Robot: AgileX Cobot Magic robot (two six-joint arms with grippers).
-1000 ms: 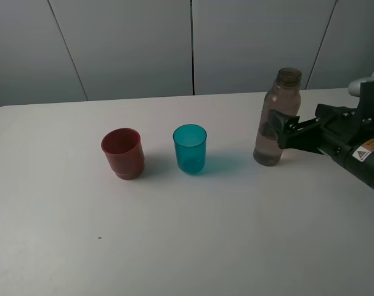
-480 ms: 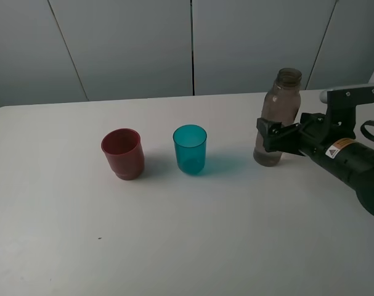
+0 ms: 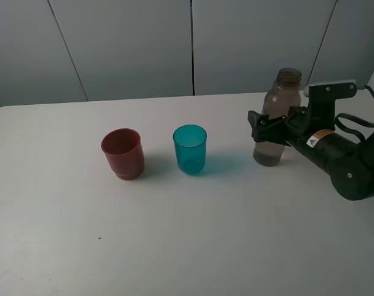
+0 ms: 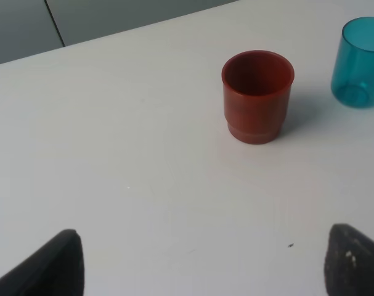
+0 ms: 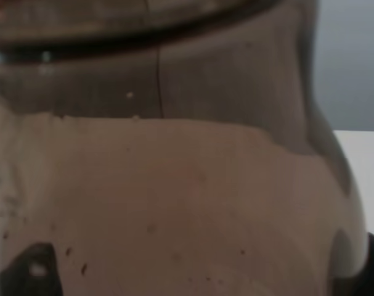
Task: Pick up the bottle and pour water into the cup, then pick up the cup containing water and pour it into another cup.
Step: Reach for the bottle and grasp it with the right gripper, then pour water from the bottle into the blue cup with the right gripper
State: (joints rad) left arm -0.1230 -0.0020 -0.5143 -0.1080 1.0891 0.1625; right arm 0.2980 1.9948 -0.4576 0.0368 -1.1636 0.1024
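The right arm is stretched in low over the table (image 3: 193, 246) from the side of the bottle (image 3: 278, 114) that faces away from the teal cup (image 3: 190, 148), with its forearm nearly level and its wrist camera bracket raised above it. The right gripper (image 3: 264, 126) is set at mid-height on the bottle, its jaws spread wide with one finger passing in front of the bottle on the near side. Whether the pads press on the plastic cannot be told. The bottle stands upright on the table, well apart from the teal cup and on the side opposite the red cup (image 3: 122, 153).

In the right wrist view almost the whole picture is filled by the bottle (image 5: 174, 185), seen from very close. A water line across its smoky wall is shown there more clearly than in the high view.

The left arm is not seen in the high view. In the left wrist view the left gripper (image 4: 208, 268) is shown with its two dark fingertips (image 4: 60, 265) far apart, holding nothing, above bare table (image 4: 113, 154). The red cup (image 4: 257, 95) stands upright just beside the teal cup (image 4: 362, 61), and both appear empty.

A small dark speck (image 4: 289, 245) lies on the table, beyond the red cup as counted from the teal cup. Nothing stands between the teal cup and the bottle.
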